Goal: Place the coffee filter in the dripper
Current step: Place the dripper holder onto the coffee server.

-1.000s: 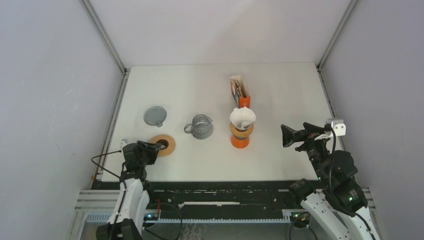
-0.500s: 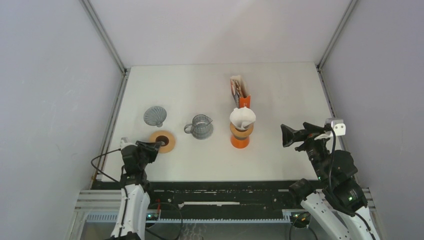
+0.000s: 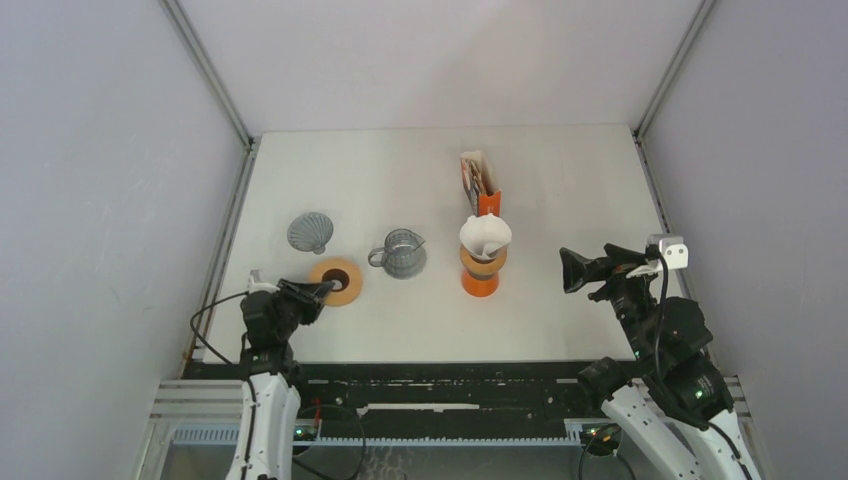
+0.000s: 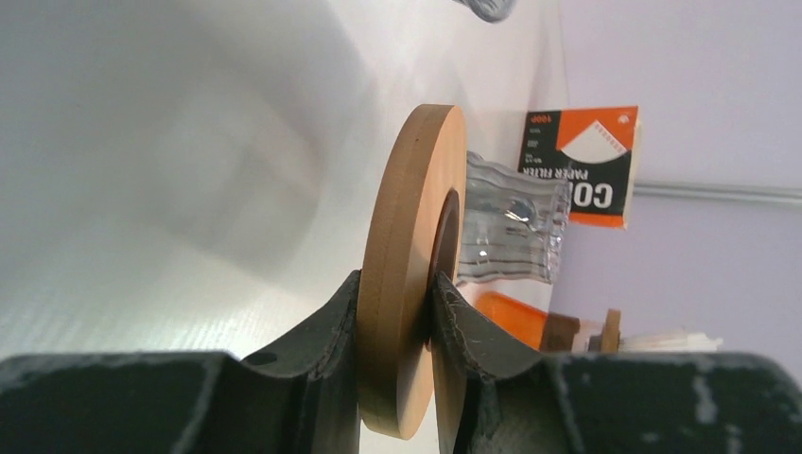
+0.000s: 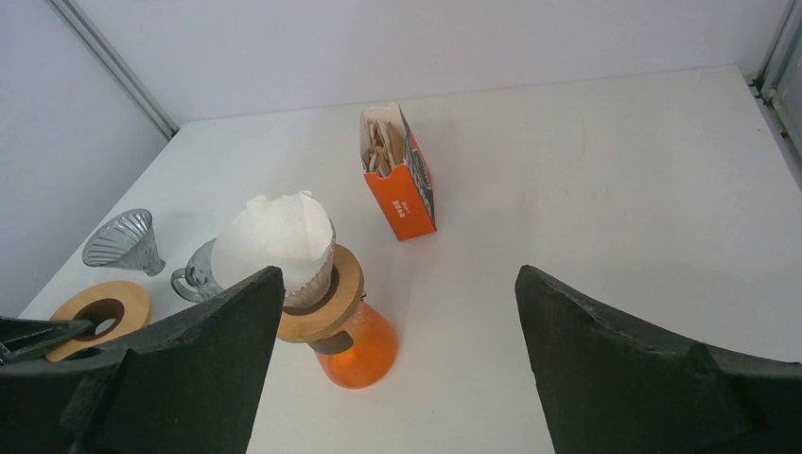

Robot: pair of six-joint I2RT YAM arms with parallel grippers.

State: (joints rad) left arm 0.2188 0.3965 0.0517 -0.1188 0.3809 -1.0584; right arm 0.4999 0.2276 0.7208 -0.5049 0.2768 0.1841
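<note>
Seen from above, the white coffee filter [image 3: 485, 234] sits upright in the wooden-collared top of an orange vessel [image 3: 479, 281] mid-table. It is well apart from both pincers, roughly between them. The left gripper [image 3: 318, 291] is clamped on the edge of a wooden ring [image 3: 345, 285]. The right gripper [image 3: 572, 270] is spread wide and holds nothing. A grey dripper [image 3: 310, 231] lies beyond the ring.

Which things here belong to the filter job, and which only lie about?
Job: filter, on the orange flask; dripper; wooden ring, in the left pincer; jug.
Likely lying about: filter box.
</note>
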